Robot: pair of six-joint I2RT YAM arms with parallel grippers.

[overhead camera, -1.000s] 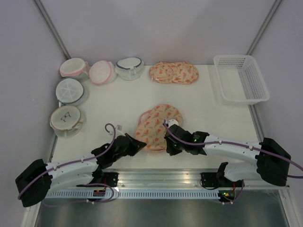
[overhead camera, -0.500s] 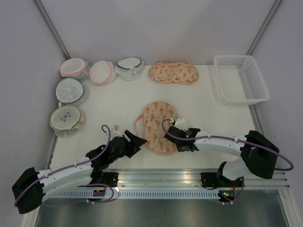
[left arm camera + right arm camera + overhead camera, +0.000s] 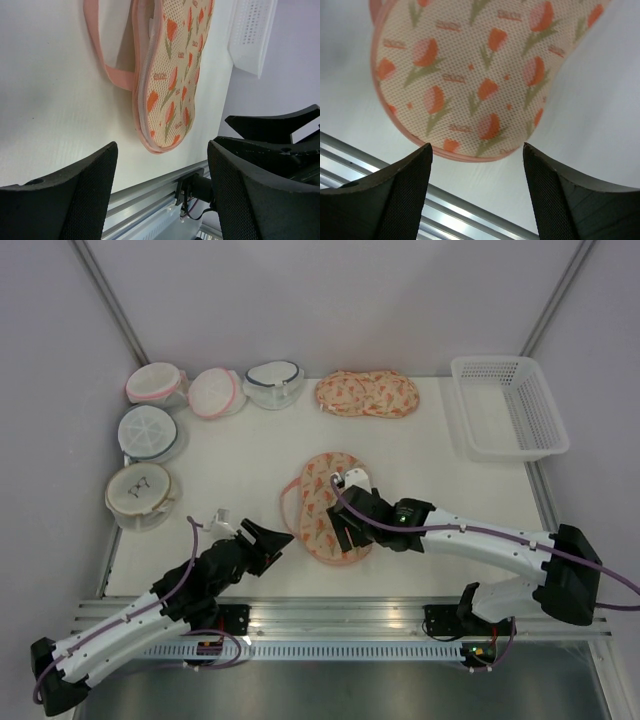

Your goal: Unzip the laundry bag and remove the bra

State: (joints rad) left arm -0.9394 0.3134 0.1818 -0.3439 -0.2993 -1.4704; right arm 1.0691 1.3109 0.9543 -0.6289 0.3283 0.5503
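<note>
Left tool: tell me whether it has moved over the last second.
Yes. The left tool has drawn back leftward along the near rail, farther from the white basket, and now sits clear of the laundry bag.

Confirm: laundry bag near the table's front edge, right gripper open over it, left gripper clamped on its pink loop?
No. The left gripper is open and holds nothing, beside the laundry bag and clear of its pink loop, as the left wrist view shows. The bag's place and the open right gripper are as you say.
</note>
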